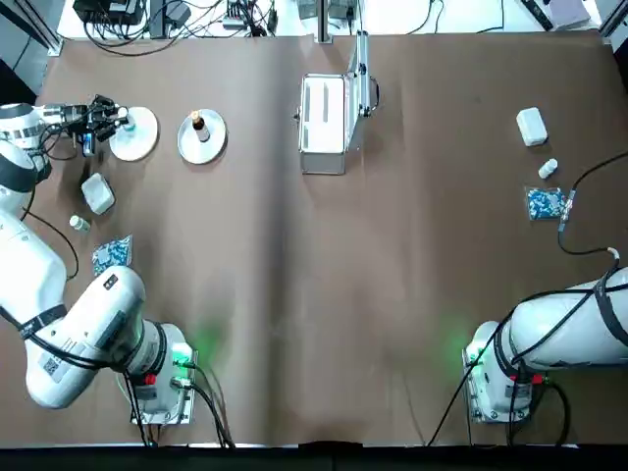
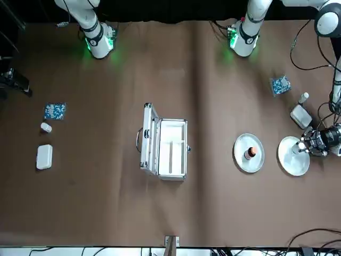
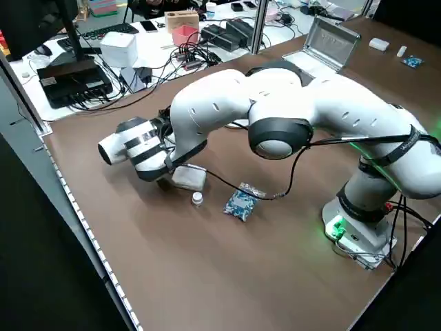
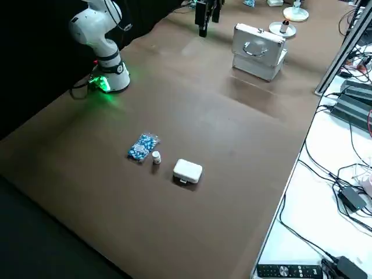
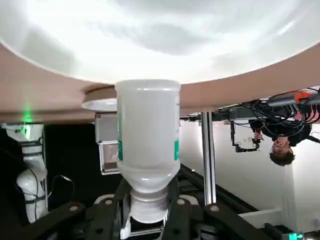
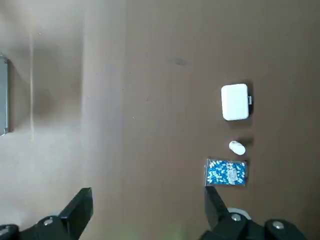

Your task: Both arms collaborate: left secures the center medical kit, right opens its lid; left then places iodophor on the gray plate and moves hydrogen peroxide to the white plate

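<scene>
Hydrogen peroxide (image 5: 148, 135): in left jaws, inside white plate (image 1: 140, 147).

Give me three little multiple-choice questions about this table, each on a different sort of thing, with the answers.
1. Where is the brown bottle?
A) In the metal case
B) On a round plate
C) Beside the blue packets

2. How many blue-and-white packets lie on the table?
A) One
B) Two
C) Four

3. How is the case's lid?
A) Open
B) Shut
C) Taken off

Answers:
1. B: it stands on the plate next to the one where the left gripper grips a white bottle.
2. B: one lies on each arm's side.
3. A: it stands up from the case, whose inside shows; the right gripper hangs away from it.
</scene>
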Available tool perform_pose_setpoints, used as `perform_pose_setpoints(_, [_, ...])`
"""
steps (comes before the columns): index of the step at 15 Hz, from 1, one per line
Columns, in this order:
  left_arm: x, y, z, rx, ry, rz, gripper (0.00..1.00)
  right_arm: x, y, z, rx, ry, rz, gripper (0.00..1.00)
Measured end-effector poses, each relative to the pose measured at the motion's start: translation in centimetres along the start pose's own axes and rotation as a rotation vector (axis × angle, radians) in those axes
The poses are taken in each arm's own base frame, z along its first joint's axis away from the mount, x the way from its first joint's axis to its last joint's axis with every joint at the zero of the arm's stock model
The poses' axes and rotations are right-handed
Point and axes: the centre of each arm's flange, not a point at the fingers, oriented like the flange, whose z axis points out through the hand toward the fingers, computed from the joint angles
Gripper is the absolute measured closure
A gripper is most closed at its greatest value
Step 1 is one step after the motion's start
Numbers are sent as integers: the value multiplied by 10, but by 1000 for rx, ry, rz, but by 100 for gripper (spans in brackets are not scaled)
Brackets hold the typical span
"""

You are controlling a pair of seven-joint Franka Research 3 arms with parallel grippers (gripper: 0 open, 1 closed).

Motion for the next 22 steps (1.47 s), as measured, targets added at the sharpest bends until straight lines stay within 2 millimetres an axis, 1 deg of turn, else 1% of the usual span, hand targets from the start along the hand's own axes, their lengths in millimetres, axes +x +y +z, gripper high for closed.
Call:
perform_pose_setpoints(4, [14, -7, -2, -2, 2, 7, 67, 0, 0, 0, 0, -1, 0, 1])
perform_pose_setpoints(8, [24, -10, 1, -4, -2, 4, 67, 0, 0, 0, 0, -1, 0, 1])
perform_pose_setpoints(11, [26, -12, -1, -5, 0, 3, 67, 0, 0, 0, 0, -1, 0, 1])
perform_pose_setpoints(12, [26, -11, -1, -6, 1, 5, 66, 0, 0, 0, 0, -1, 0, 1])
perform_pose_setpoints(13, [25, -10, -2, -7, 4, 8, 59, 0, 0, 0, 0, -1, 0, 1])
perform_pose_setpoints(14, [23, -8, -4, -8, 7, 13, 41, 0, -1, 0, 0, -1, -1, 1])
perform_pose_setpoints(16, [19, -5, -2, 14, 26, 21, 23, 0, -4, 0, 1, 0, -7, 1])
perform_pose_setpoints(18, [6, 1, -1, 44, 58, 42, 5, 1, -6, 0, 1, 1, -11, 1])
perform_pose_setpoints(19, [-6, 7, 0, 69, 84, 58, 0, 1, -7, 0, 1, 2, -12, 1])
perform_pose_setpoints(20, [-21, 14, 4, 97, 114, 73, 0, 1, -8, 0, 4, 4, -13, 1])
perform_pose_setpoints(22, [-59, 31, 18, 155, 175, 99, 0, 2, -10, 0, 15, 8, -17, 1])
